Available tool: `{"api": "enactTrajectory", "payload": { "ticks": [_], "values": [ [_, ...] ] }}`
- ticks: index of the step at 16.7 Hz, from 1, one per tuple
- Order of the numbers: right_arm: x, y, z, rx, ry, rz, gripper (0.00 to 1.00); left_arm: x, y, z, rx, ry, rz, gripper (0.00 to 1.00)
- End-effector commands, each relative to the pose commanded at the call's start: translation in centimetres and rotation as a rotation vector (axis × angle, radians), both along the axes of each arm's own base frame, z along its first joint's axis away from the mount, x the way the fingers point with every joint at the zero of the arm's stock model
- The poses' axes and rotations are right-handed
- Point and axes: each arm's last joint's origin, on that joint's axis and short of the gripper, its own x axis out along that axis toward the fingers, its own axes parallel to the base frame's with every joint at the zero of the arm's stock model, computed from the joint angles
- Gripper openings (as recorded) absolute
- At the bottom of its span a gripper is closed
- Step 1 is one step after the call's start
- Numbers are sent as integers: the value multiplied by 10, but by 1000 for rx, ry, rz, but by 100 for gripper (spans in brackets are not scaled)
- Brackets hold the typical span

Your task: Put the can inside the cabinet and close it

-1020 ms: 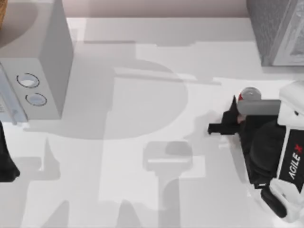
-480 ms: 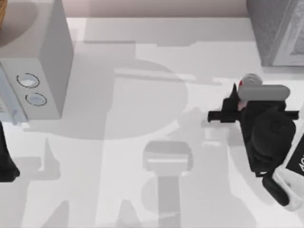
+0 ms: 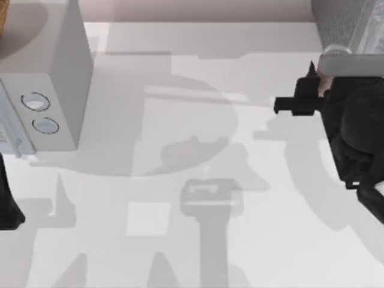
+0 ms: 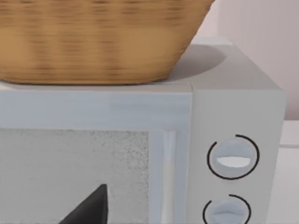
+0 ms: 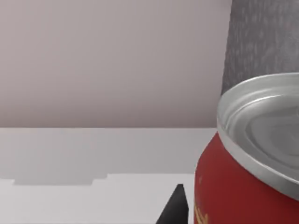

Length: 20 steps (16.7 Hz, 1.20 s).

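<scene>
right arm [image 3: 354,132] moved toward cabinet [image 3: 348,27] | jaws clamp can [image 5: 247,168] | microwave [image 3: 42,90] far left

Top view overhead; both wrist views close, level with table [image 3: 180,252].

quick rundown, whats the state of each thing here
small red can with silver top: upright, lifted off the table, beside the cabinet
dark grey speckled cabinet: front panel shut
right gripper: shut on the can
white box with two round dials: door shut, woven basket on top
</scene>
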Motion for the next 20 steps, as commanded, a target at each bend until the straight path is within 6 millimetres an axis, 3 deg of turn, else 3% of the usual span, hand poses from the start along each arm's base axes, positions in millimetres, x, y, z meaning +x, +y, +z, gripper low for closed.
{"api": "enactTrajectory", "payload": {
  "ticks": [3, 8, 11, 15, 20],
  "values": [
    [-4, -2, 17, 3, -4, 1, 0, 0, 0, 0, 0, 0, 0, 100],
    [-5, -3, 17, 3, -1, -1, 0, 0, 0, 0, 0, 0, 0, 100],
    [-11, -15, 20, -8, 19, -2, 0, 0, 0, 0, 0, 0, 0, 100],
    [-36, -49, 31, -27, 65, -1, 0, 0, 0, 0, 0, 0, 0, 100],
    [-87, -91, 59, 6, -16, 3, 0, 0, 0, 0, 0, 0, 0, 100]
  ]
}}
